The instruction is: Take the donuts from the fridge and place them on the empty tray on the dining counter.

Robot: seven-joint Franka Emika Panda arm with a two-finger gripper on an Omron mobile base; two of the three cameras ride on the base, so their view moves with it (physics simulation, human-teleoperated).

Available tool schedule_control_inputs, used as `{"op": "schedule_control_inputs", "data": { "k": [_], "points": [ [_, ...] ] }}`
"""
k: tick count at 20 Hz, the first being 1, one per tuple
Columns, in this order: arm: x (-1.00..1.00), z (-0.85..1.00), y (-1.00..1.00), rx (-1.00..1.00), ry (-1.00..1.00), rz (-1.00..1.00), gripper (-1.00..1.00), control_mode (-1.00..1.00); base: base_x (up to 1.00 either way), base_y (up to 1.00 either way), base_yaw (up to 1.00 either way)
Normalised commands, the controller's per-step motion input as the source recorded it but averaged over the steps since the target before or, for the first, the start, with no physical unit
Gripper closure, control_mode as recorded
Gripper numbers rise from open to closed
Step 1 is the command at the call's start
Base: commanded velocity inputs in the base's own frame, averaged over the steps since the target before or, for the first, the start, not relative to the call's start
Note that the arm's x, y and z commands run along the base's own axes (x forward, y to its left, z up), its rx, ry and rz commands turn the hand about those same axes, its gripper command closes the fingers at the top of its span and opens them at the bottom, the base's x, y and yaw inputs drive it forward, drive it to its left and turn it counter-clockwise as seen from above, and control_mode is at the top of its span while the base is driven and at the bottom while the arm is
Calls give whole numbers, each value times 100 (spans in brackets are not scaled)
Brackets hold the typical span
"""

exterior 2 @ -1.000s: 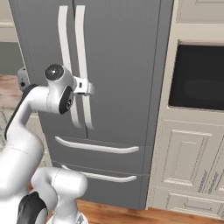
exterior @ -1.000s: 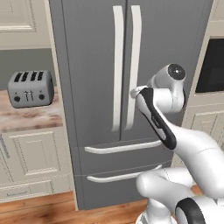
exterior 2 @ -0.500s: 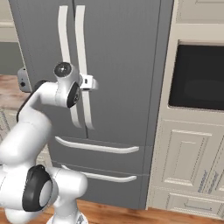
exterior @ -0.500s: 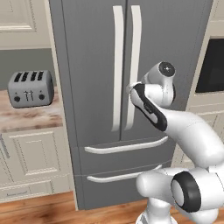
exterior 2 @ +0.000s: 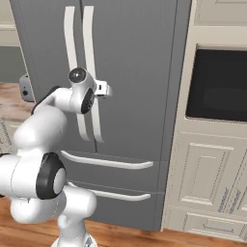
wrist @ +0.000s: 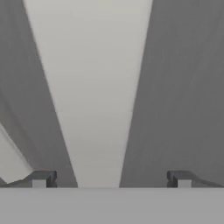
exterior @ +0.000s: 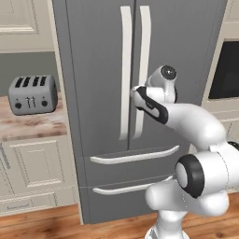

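The dark grey fridge (exterior: 98,93) stands with both doors shut, so the donuts are hidden inside. Its two long white handles (exterior: 125,70) run down the middle. My gripper (exterior 2: 107,89) is at the right door's handle (exterior 2: 89,43), about halfway down it. In the hand view my gripper (wrist: 111,179) is open, and the white handle (wrist: 94,87) runs between the two dark fingertips (wrist: 41,178) with a gap on each side. The pads do not touch it. The blue tray and the dining counter are out of view.
A silver toaster (exterior: 32,94) sits on the marbled wall counter (exterior: 28,126) left of the fridge. A black built-in oven (exterior 2: 217,91) and cream cabinets (exterior 2: 207,178) flank its right side. Two lower drawers with white handles (exterior: 135,154) lie below my arm.
My arm has stretched forward and the hand has closed in on the right door's handle. The fridge doors have stayed shut.
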Motion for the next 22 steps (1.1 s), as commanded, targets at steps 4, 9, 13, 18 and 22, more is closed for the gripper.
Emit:
{"op": "schedule_control_inputs", "data": {
  "k": [4, 9, 13, 18, 22],
  "points": [
    [55, -17, 8, 0, 0, 0, -100, -100, 0, 0, 0],
    [49, -13, 3, 0, 0, 0, -100, -100, 0, 0, 0],
    [59, -32, 0, 0, 0, 0, 100, -100, 0, 0, 0],
    [-60, -7, -84, 25, 12, -9, 100, -100, 0, 0, 0],
    [-100, -2, -100, 29, 0, -5, 100, -100, 0, 0, 0]
  ]
}}
